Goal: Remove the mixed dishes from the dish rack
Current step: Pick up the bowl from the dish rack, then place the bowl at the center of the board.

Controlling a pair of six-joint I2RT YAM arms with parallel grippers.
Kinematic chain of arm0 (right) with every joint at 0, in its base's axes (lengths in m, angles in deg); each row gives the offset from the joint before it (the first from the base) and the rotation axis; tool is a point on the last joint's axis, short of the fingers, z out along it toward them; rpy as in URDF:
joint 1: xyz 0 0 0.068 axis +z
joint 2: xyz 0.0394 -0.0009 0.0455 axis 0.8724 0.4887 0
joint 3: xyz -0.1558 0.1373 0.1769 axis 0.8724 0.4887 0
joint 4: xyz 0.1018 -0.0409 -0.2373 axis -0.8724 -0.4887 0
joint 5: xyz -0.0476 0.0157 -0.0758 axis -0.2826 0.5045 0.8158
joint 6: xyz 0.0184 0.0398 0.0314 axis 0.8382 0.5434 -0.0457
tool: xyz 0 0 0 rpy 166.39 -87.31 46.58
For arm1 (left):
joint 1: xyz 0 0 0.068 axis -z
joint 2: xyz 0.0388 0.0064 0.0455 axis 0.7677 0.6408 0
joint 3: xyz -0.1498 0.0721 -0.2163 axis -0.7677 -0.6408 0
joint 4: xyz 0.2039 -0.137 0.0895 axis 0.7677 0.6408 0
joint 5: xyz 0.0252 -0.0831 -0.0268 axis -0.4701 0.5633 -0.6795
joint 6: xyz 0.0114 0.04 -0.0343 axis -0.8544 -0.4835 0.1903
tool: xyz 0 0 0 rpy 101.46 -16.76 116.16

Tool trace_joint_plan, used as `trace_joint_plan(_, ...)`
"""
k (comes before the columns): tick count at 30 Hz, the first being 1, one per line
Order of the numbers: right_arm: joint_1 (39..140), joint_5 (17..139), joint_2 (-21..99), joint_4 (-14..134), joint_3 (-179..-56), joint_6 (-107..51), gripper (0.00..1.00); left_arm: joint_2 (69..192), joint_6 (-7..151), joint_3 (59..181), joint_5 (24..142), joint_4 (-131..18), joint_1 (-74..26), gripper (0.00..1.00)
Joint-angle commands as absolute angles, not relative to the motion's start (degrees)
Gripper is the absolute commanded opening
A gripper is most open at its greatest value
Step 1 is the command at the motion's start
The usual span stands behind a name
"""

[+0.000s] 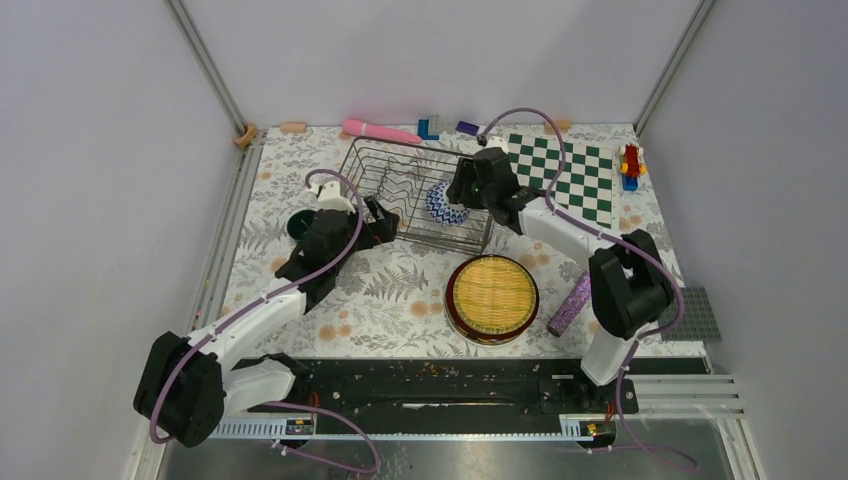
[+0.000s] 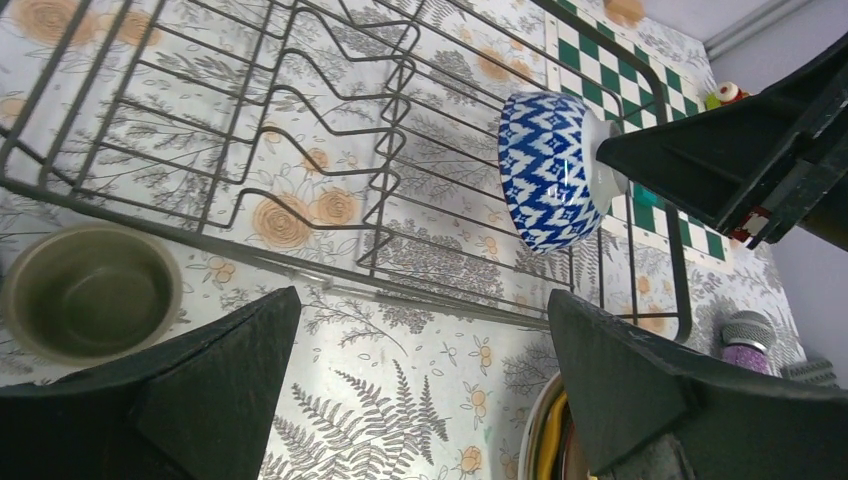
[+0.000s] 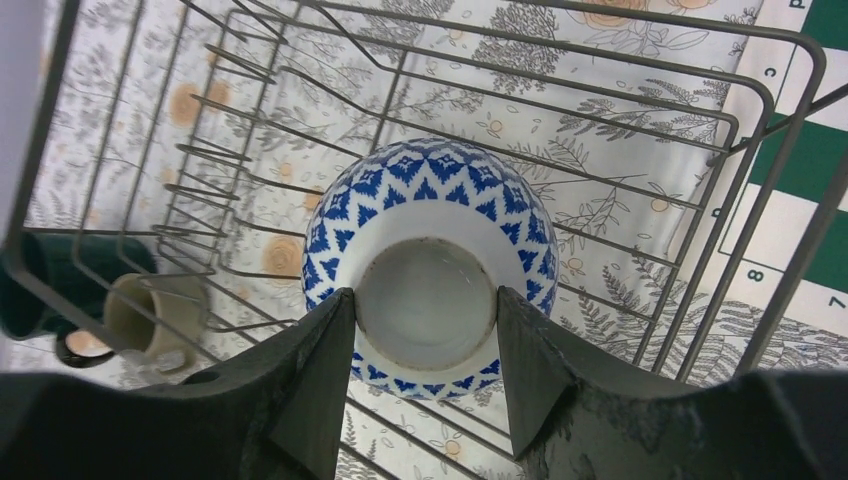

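Right wrist: right fingers [image 3: 318, 375] grip bowl [image 3: 430, 195] foot, rim hidden; left fingers [image 2: 215, 385] wide, empty.

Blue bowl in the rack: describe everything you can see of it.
The bowl is small, round and glossy, ceramic by its look, with a blue-and-white zigzag pattern outside and a plain white foot ring. It is tipped on its side at the right end of the rack, foot toward the right claw, which clamps the foot ring from both sides.
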State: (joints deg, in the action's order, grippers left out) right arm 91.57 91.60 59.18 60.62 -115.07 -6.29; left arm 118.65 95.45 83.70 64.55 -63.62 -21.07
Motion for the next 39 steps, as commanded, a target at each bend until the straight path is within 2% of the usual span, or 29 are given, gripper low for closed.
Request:
trace_joint_plan(1, 90.67, 88.80, 53.11, 70.90, -111.88, -1.92, 0.17, 120.43, 95.60, 86.70, 72.53, -70.22, -22.70, 0.99)
trace_joint_plan(10, 89.61, 82.37, 47.39, 82.14, -103.15, 5.77, 0.15, 126.12, 98.24, 87.95, 88.32, -79.82, -25.69, 0.99)
trace_joint_plan(18, 89.13, 76.77, 43.00, 92.08, -96.01, 13.63, 0.13, 132.89, 103.27, 90.04, 97.78, -88.28, -26.83, 0.99)
trace_joint_plan(23, 89.13, 73.55, 40.67, 98.11, -92.38, 18.55, 0.13, 136.10, 107.06, 90.56, 103.17, -96.18, -26.95, 0.92)
trace_joint_plan(28, 89.13, 70.56, 39.38, 101.75, -90.50, 22.09, 0.13, 139.08, 111.66, 90.91, 108.47, -104.89, -26.96, 0.77)
trace_joint_plan(30, 89.13, 69.27, 39.55, 103.77, -89.94, 23.65, 0.13, 140.61, 114.96, 90.97, 111.93, -110.28, -26.95, 0.67)
trace_joint_plan(34, 89.11, 67.65, 40.29, 106.33, -89.46, 26.19, 0.12, 144.55, 122.92, 91.47, 117.91, -122.25, -26.95, 0.43)
trace_joint_plan(38, 89.13, 66.87, 41.08, 107.99, -89.24, 27.78, 0.13, 147.90, 130.09, 92.27, 121.89, -131.52, -26.95, 0.01)
trace_joint_plan(39, 89.13, 66.58, 41.22, 108.33, -89.20, 28.31, 0.13, 148.00, 130.39, 92.25, 121.90, -131.81, -26.95, 0.00)
